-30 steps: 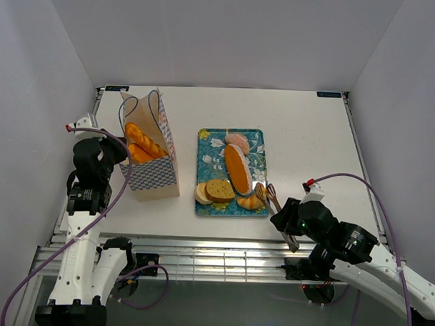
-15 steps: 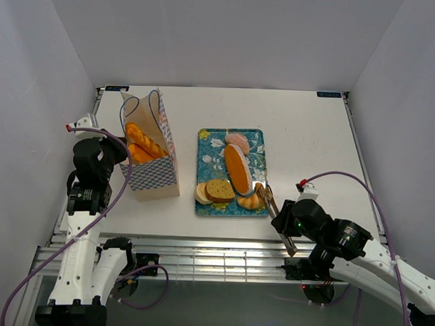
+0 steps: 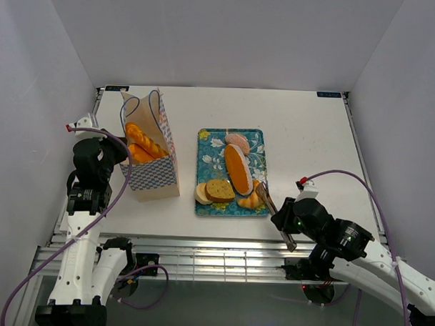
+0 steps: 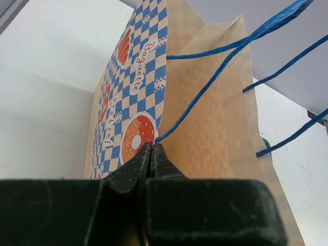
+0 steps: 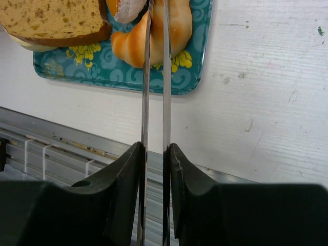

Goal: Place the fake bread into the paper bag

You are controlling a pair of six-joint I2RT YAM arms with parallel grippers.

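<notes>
The paper bag (image 3: 151,168) stands at the left with long golden fake bread (image 3: 142,142) inside. My left gripper (image 3: 120,159) is shut on its blue cord handle (image 4: 205,87), which comes out between the fingertips of the left gripper (image 4: 152,146). My right gripper (image 3: 284,224) is shut on metal tongs (image 3: 272,208), their two arms squeezed close together. In the right wrist view the tongs (image 5: 155,77) held by the right gripper (image 5: 155,149) reach over a croissant (image 5: 179,31) at the tray's near right corner. Their tips are cut off at the frame's top.
The teal floral tray (image 3: 208,137) lies mid-table with an oval loaf (image 3: 236,169), a brown slice (image 3: 219,189), a pale slice (image 3: 201,194) and a pinkish round piece (image 3: 237,141). The table's metal front rail (image 5: 61,148) runs just below the tray.
The right gripper has squeezed the tongs' arms together, and their tips have closed in over the croissant. The left gripper and the bag have not moved.
</notes>
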